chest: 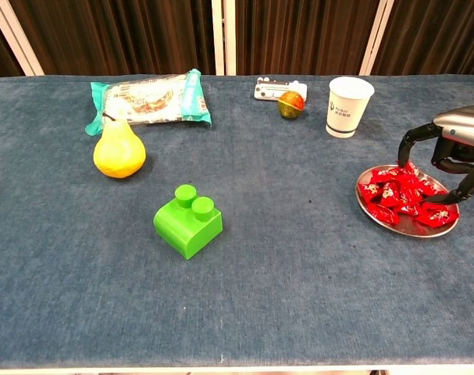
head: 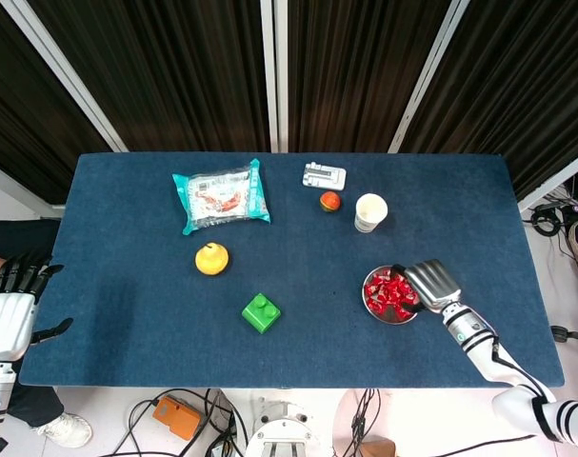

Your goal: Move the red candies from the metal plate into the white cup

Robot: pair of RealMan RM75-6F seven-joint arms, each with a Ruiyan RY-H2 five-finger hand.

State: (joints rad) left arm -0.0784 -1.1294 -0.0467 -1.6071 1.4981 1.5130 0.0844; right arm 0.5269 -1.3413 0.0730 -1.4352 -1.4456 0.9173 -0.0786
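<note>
A dark blue cloth-covered table (chest: pixel 299 297) filled both views, seen from the robot's own side.

Nearest the robot, at the table's left edge and off the cloth, the left hand (head: pixel 9 314) hung palm down with its dark fingers (head: pixel 22 271) spread apart, holding nothing.

A little farther in stood a green building block (chest: pixel 188 220) with two round studs on top, left of the table's middle.

To the right, at about the same depth, lay the metal plate (chest: pixel 408 226), a shallow round dish heaped with red candies (chest: pixel 400 194) in shiny wrappers. The right hand (chest: pixel 447 148) arched over the plate from its right side, fingers apart and curled downward. Its dark fingertips (chest: pixel 406 148) reached down to the pile, one at the far rim and one on the near right side. Whether any candy was actually pinched could not be told.

Farther back on the left stood a yellow pear (chest: pixel 119 152), upright. Behind it, not quite touching, lay a teal snack packet (chest: pixel 151 98).

On the right, well beyond the plate, the white cup (chest: pixel 349 106) stood upright. Just left of it sat a small red and green ball (chest: pixel 291 104), touching a small white ridged object (head: pixel 324 175) behind it.
</note>
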